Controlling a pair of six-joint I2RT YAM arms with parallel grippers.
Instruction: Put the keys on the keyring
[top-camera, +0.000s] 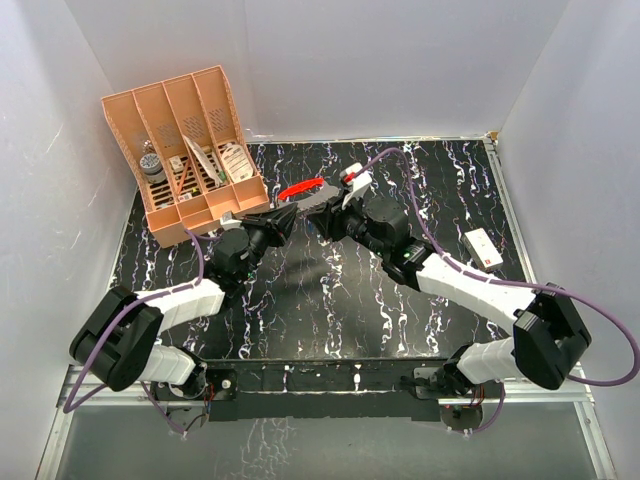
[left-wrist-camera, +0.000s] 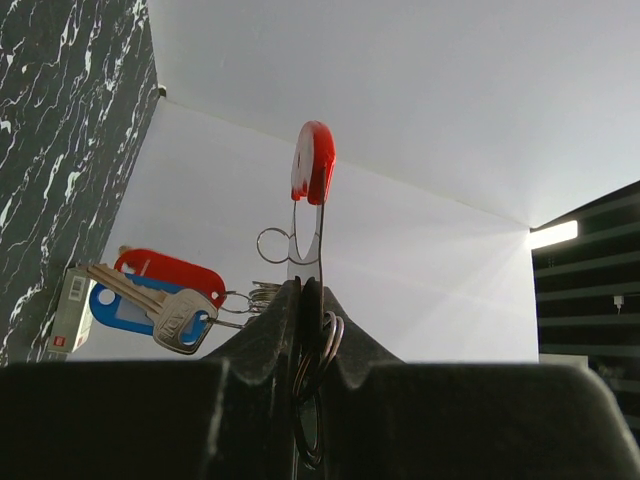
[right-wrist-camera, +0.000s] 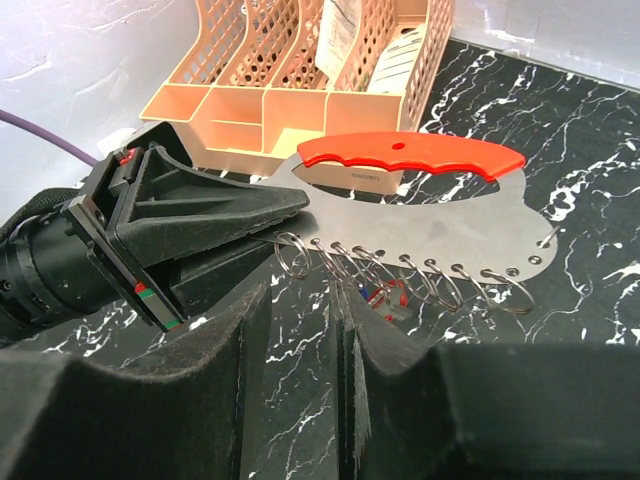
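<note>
L gripper (left-wrist-camera: 308, 295) shut, R gripper (right-wrist-camera: 297, 300) ajar

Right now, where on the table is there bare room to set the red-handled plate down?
Widest bare patch: the near middle of the table, between the two forearms. Also bare: the far right corner, beyond the white box. Crowded: the far middle, where the left gripper and right gripper meet at the red-handled plate beside the orange organizer.

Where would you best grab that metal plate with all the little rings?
By the red handle along one long edge, coming from that side: it is thick and contoured, rings crowd the opposite edge, and the left pincer holds one end of the plate.
</note>
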